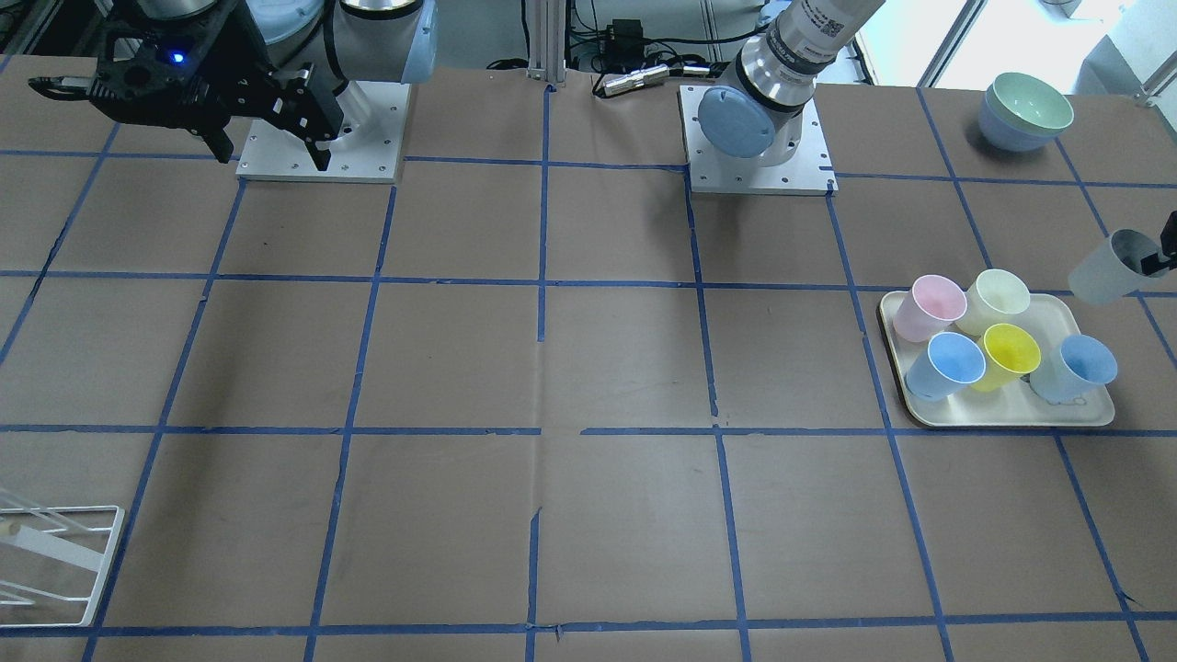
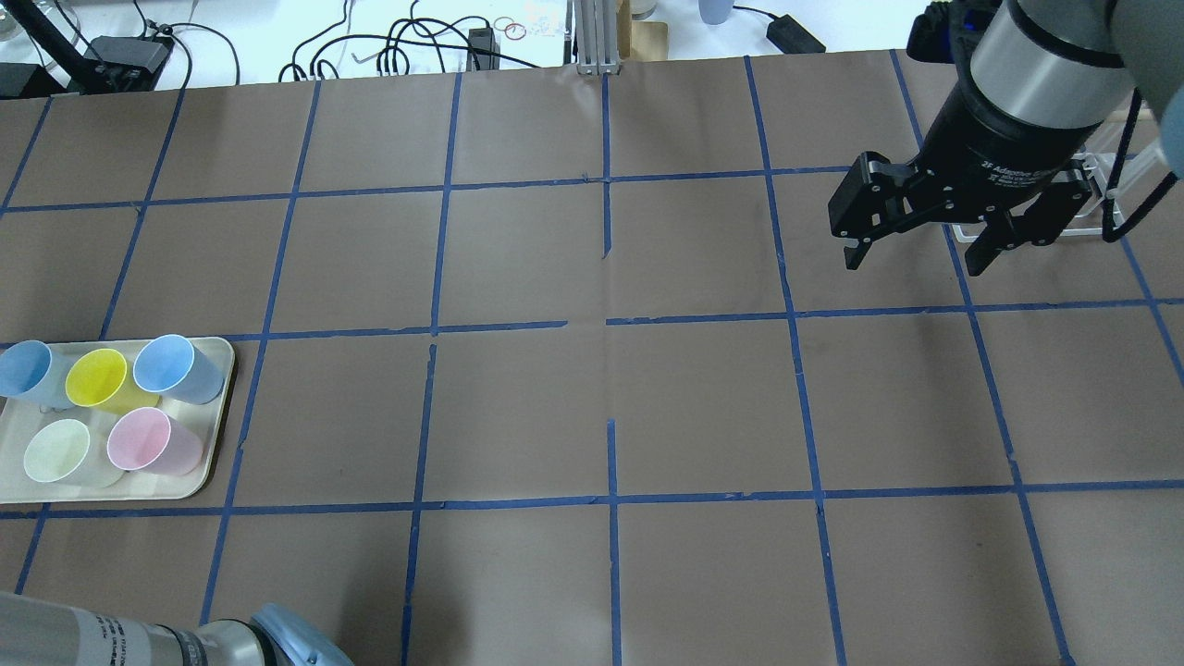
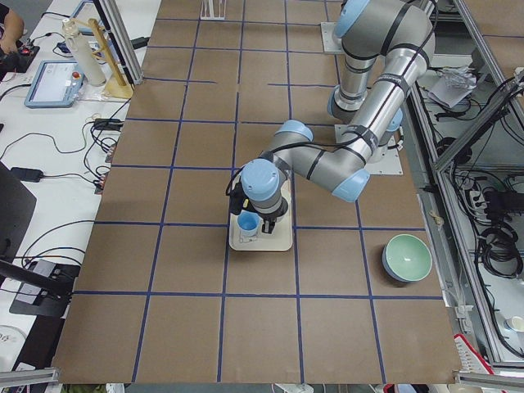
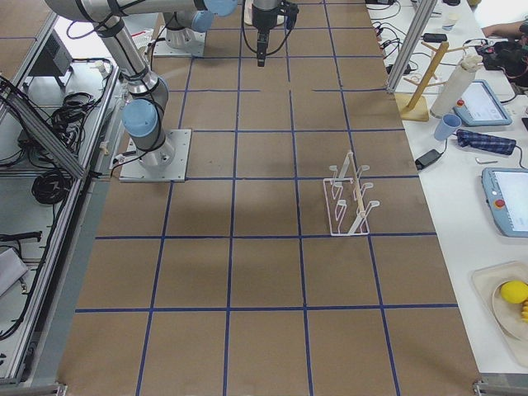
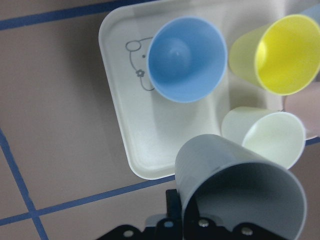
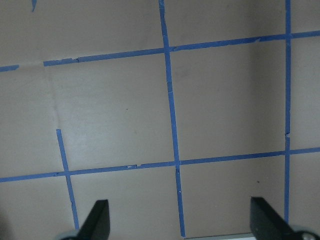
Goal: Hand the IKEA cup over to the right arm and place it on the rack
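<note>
The pale grey IKEA cup [image 1: 1106,268] hangs tilted in the air, just off the tray's [image 1: 1011,418] corner on the robot's left side. My left gripper [image 1: 1159,258] is shut on its rim. The left wrist view shows the cup [image 5: 235,185] close up above the tray [image 5: 120,125]. My right gripper [image 2: 914,264] is open and empty, high over the far right of the table; it also shows in the front view [image 1: 271,156]. The white wire rack [image 4: 351,198] stands on the table on the right side, partly behind the right gripper in the overhead view [image 2: 1101,199].
The cream tray holds a pink cup [image 1: 929,308], a cream cup [image 1: 995,301], a yellow cup [image 1: 1007,356] and two light blue cups [image 1: 947,366]. Stacked bowls [image 1: 1025,112] sit near the left arm's base. Blue tape lines grid the brown table.
</note>
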